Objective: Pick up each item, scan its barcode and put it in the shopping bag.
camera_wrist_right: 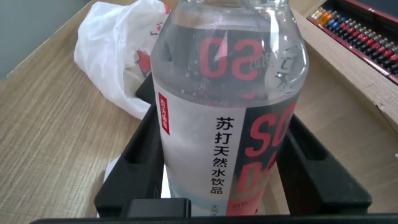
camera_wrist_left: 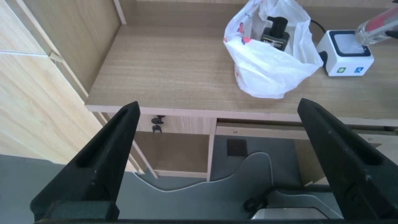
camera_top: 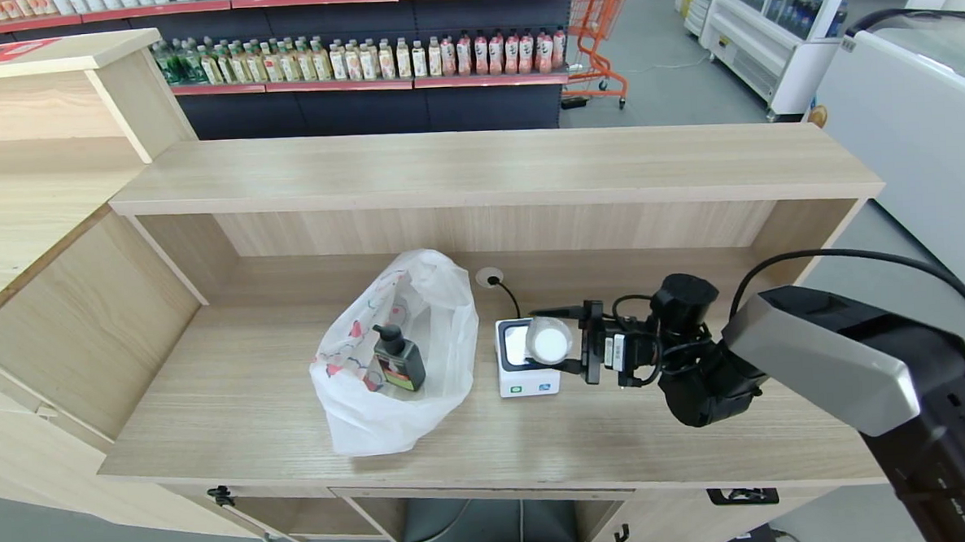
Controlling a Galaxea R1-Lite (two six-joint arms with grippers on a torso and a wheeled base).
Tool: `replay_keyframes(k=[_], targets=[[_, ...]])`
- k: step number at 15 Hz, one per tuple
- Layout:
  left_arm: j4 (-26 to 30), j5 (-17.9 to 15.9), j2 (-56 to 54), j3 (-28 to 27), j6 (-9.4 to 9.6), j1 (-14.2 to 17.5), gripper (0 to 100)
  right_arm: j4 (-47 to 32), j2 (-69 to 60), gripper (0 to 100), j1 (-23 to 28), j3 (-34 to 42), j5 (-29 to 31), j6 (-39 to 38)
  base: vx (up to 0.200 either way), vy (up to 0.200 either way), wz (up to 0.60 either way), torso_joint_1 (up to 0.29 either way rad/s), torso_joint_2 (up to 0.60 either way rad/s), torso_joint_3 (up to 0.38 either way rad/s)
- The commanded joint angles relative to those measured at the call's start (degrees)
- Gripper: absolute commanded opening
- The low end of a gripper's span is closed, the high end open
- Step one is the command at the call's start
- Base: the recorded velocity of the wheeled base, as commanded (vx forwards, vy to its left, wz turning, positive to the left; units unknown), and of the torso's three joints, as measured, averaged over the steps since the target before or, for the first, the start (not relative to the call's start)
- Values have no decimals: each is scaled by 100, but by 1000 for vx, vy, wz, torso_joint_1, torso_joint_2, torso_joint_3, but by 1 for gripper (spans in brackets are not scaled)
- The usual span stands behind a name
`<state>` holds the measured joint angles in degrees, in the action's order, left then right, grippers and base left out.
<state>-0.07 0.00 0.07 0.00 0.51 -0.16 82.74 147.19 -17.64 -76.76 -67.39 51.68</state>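
Right gripper [camera_top: 546,339]: black fingers [camera_wrist_right: 140,165] clamped on either side of a clear plastic soda-water bottle with a white and red label [camera_wrist_right: 230,106]. The bottle is held in the air just above a small white box scanner with a glass top [camera_top: 528,379]. Its long axis runs across the line of the fingers, roughly upright. The narrowing shoulder end points upward, and the cap is in sight in the head view. In the left wrist view the bottle slants, with the lower end over the scanner window and the higher end towards the right arm. Scanner: stands on the light wood-grain desk [camera_top: 236,404], right of centre, with a black cable running back to a round grommet hole [camera_top: 491,277]. Translucent white plastic shopping bag with red print [camera_top: 382,406]: just beside the scanner on its left, mouth open upward. It holds an upright dark pump bottle with a black dispenser head [camera_top: 398,363]. Left gripper [camera_wrist_left: 217,109]: black fingers [camera_wrist_left: 106,155] spread wide apart with nothing between them, hanging in front of the desk's near edge, above the desk top, well apart from bag and scanner. Background: long store shelf of drink bottles [camera_top: 359,60] behind the counter, and an orange trolley [camera_top: 603,38] in the aisle.
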Motion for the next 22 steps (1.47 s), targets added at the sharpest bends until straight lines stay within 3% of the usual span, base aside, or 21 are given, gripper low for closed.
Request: replay_keyframes(k=[1, 10, 15, 19, 22], targets=[[-1, 0, 1, 0, 2, -2, 100, 6, 275, 0, -11, -295, -2, 0, 0, 0, 0, 0, 0, 0], [-1, 0, 1, 0, 2, -2, 100, -320, 20, 0, -55, -418, 50, -8, 0, 0, 0, 0, 0, 0], [-1, 0, 1, 0, 2, -2, 100, -1418, -1140, 0, 384, 30, 217, -369, 0, 0, 0, 0, 0, 0], [-1, 0, 1, 0, 2, -2, 100, -1673, -2238, 0, 604, 381, 393, -2171, 0, 0, 0, 0, 0, 0], [-1, 0, 1, 0, 2, -2, 100, -1682, -3161, 0, 674, 1260, 1439, -3260, 0, 0, 0, 0, 0, 0]])
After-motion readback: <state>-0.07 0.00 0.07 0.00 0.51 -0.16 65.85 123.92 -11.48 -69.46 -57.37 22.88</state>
